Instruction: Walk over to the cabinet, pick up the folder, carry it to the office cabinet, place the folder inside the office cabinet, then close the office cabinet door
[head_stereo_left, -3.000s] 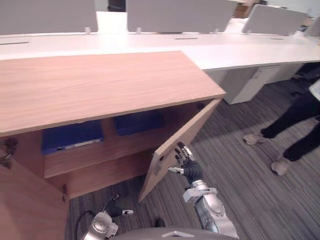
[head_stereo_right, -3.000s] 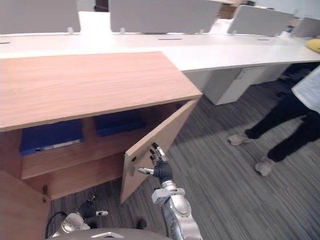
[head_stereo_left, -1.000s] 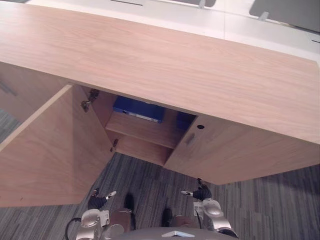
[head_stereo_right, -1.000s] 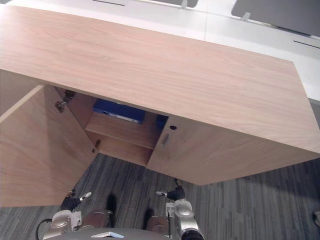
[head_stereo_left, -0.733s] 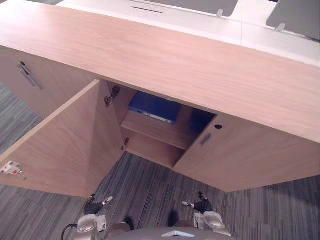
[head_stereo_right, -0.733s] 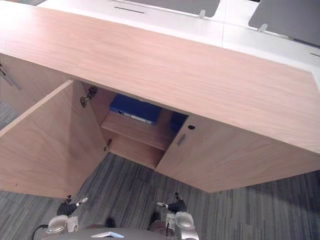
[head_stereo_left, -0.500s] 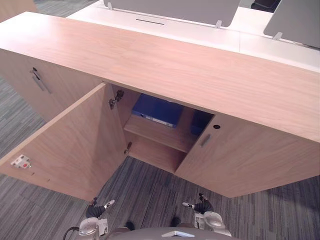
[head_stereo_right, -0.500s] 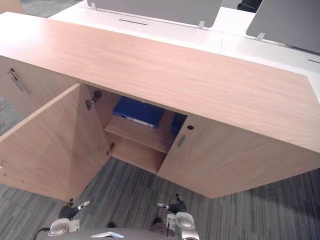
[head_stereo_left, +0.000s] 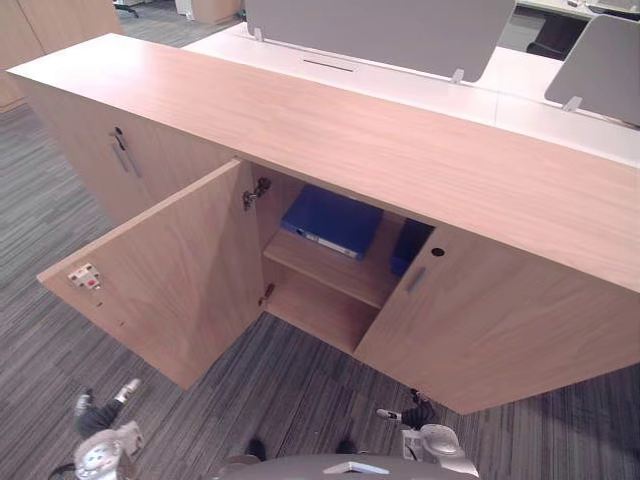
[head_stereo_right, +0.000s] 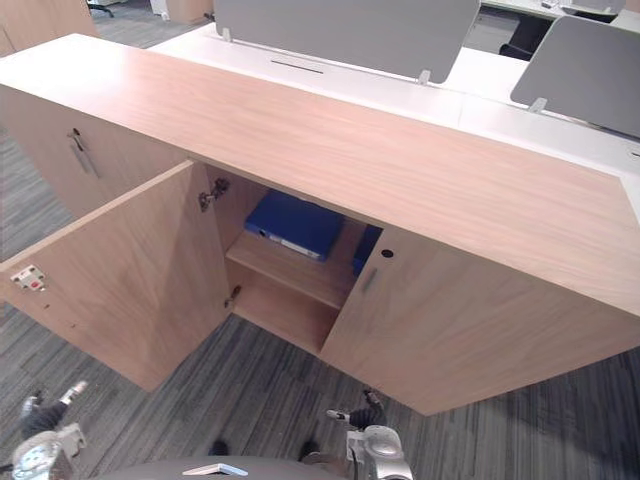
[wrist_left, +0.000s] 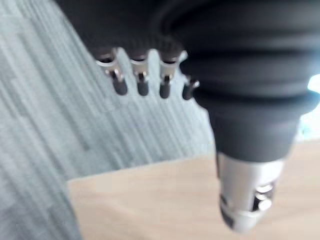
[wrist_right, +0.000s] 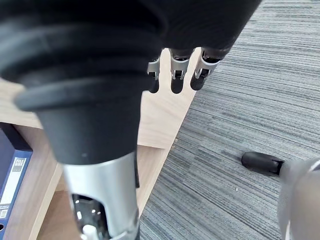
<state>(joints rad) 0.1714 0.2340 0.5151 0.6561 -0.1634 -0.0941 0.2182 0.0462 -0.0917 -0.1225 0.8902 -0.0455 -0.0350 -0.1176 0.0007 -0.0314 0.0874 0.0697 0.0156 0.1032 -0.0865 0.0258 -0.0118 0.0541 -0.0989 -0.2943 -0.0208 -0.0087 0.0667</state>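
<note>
The blue folder (head_stereo_left: 335, 220) lies flat on the upper shelf (head_stereo_left: 335, 272) inside the office cabinet (head_stereo_left: 350, 140), at 12 o'clock. The left door (head_stereo_left: 170, 270) stands wide open toward 8 o'clock, and the right door (head_stereo_left: 490, 330) is closed. What looks like a second folder (head_stereo_left: 408, 248) stands just behind the right door. The left hand (head_stereo_left: 98, 415) at 7 o'clock and the right hand (head_stereo_left: 415, 412) at 5 o'clock hang low over the carpet (head_stereo_left: 300, 390), fingers relaxed, holding nothing.

Grey striped carpet (head_stereo_left: 40, 200) is covering the floor. Further back, a long white desk (head_stereo_left: 520, 88) is standing and carrying 2 upright grey divider panels (head_stereo_left: 380, 35).
</note>
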